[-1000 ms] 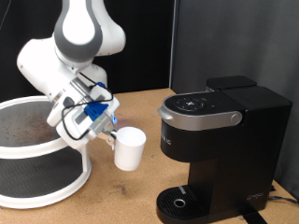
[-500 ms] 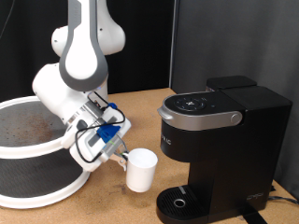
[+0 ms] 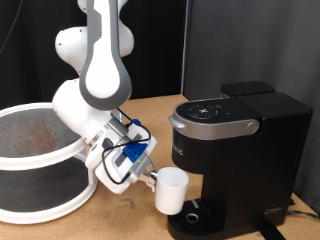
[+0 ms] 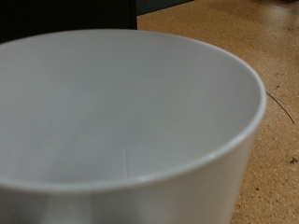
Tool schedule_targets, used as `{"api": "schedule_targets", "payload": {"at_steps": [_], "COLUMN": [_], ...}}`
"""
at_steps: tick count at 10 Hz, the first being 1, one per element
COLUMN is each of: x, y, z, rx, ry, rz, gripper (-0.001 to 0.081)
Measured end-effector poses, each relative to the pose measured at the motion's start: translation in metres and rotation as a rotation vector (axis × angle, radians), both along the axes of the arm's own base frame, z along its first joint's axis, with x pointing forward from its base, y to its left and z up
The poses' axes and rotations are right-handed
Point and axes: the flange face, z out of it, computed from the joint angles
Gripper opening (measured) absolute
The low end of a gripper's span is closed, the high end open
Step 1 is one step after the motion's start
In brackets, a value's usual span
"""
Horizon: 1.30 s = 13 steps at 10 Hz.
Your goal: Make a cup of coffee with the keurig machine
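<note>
The white cup hangs upright in my gripper, held by its handle side, just above the table. It is beside the round drip tray of the black keurig machine, at the tray's left edge in the exterior view. The machine's lid is down. In the wrist view the cup fills nearly the whole picture, open mouth up and empty inside. My fingers do not show there.
A white two-tier round rack stands at the exterior view's left. A dark backdrop stands behind the machine. Bare wooden table lies under the cup.
My arm has swung down and to the exterior view's right, carrying the cup from beside the rack to the edge of the machine's drip tray.
</note>
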Motion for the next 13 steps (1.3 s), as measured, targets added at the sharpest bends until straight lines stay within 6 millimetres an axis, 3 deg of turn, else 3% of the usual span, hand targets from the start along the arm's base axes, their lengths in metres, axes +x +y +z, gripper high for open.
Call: {"api": "schedule_targets", "payload": {"at_steps": [6, 12, 13], "x": [0.013, 0.021, 0.019], "y": [0.037, 0.045, 0.043], "z": [-0.019, -0.032, -0.033], "rx": [-0.015, -0.017, -0.019], "ry": [-0.022, -0.025, 0.0], "rz": [0.002, 0.003, 0.012], "gripper": [0.0068, 0.0068, 0.0099]}}
